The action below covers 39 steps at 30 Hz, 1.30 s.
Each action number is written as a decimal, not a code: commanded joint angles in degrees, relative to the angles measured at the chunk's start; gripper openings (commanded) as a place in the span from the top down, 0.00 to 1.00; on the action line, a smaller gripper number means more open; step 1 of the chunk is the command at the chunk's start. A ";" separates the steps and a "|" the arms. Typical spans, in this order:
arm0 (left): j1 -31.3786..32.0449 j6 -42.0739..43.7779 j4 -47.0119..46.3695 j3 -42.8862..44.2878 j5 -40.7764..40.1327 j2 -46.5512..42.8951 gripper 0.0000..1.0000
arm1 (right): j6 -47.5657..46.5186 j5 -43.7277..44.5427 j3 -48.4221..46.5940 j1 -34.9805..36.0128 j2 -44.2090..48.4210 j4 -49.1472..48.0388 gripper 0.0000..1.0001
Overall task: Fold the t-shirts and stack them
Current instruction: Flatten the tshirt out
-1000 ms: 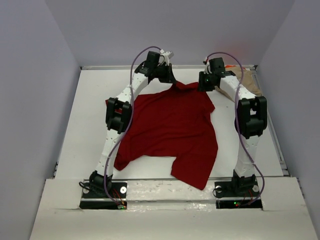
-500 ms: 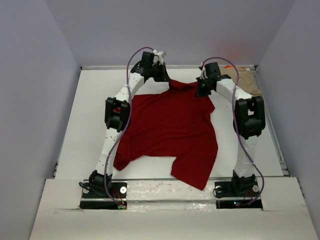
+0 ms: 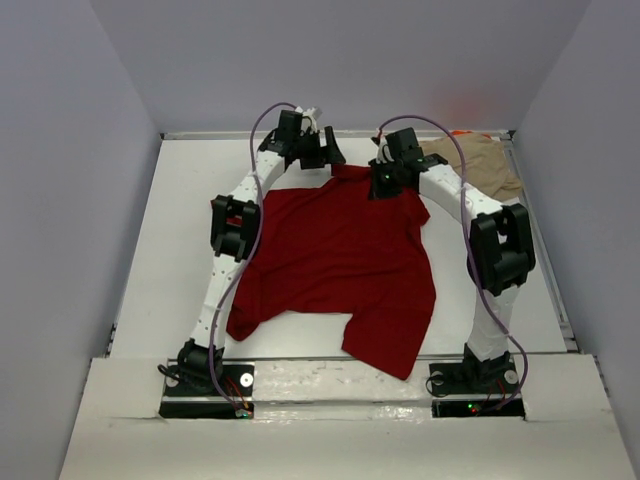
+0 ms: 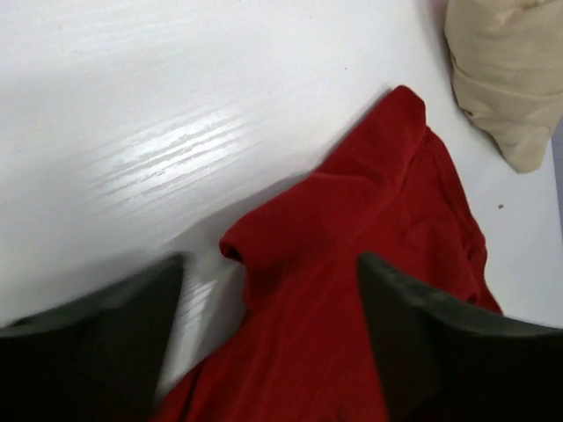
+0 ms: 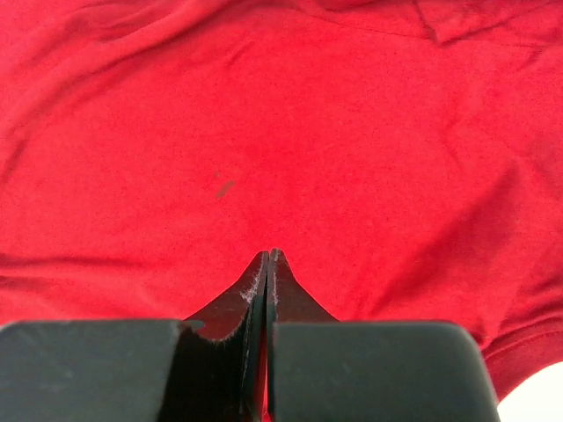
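Note:
The dark red t-shirt (image 3: 340, 260) lies spread and wrinkled on the middle of the white table (image 3: 180, 230). My left gripper (image 3: 325, 155) hangs over its far edge. In the left wrist view this gripper (image 4: 271, 264) stands open, with a folded bump of the red t-shirt (image 4: 352, 264) lying loose between the jaws. My right gripper (image 3: 384, 182) is over the shirt's far right part. Its jaws (image 5: 268, 256) are shut tip to tip just above the red t-shirt (image 5: 281, 132), and I see no cloth pinched. A tan t-shirt (image 3: 480, 165) (image 4: 510, 70) lies bunched at the far right, with an orange sliver (image 3: 462, 133) behind it.
Grey walls enclose the table on the left, far and right sides. A raised white ledge (image 3: 340, 375) runs along the near edge between the arm bases. Bare table (image 4: 176, 105) shows left of the red shirt.
My left gripper has opened and let go of the red shirt's far edge, which still rises in a folded bump. My right gripper shut and moved left over the shirt, uncovering the tan shirt.

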<state>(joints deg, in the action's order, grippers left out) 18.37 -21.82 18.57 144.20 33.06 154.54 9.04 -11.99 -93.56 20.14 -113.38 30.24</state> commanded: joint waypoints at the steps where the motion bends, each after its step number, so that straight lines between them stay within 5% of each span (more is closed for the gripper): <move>1: 0.44 -3.23 -3.19 2.66 2.54 0.15 0.01 | 0.01 1.88 1.19 -0.01 0.97 -0.36 1.00; 14: 3.43 3.89 2.08 -33.51 -26.10 -36.04 0.01 | -2.27 4.43 -15.85 -2.48 -14.93 2.01 1.00; 18: 2.99 4.95 6.81 -38.03 -31.73 -41.42 0.01 | -2.97 2.93 -19.82 -4.58 -17.92 3.42 1.00; 22: 1.58 6.09 9.39 -40.30 -31.66 -42.74 0.03 | -3.41 2.94 -20.35 -6.69 -17.49 3.69 1.00; 29: -5.35 5.30 5.51 -44.53 -9.27 -43.45 0.01 | -4.20 2.32 -20.00 -8.01 -17.05 3.86 1.00; 31: -6.15 4.69 8.14 -42.34 -8.97 -44.14 0.04 | -4.47 2.58 -19.65 -8.01 -16.78 3.78 1.00; 34: -3.70 4.86 7.19 -43.56 -22.90 -49.14 0.05 | -4.20 2.50 -19.47 -8.01 -16.34 3.77 1.00; 36: -2.03 5.91 7.27 -44.27 -32.92 -53.72 0.19 | -4.12 1.97 -19.12 -8.01 -15.73 3.69 1.00; 37: -1.68 5.74 7.79 -44.10 -36.28 -54.86 0.01 | -4.03 1.88 -18.94 -8.01 -14.86 3.60 1.00; 39: -0.10 3.89 7.02 -46.79 -43.05 -58.81 0.01 | -3.94 1.71 -18.59 -8.01 -14.06 3.42 1.00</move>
<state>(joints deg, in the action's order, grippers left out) 14.55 -17.17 27.22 99.15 5.58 108.49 5.78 -9.30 -111.92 11.73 -132.44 34.15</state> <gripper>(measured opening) 0.974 0.010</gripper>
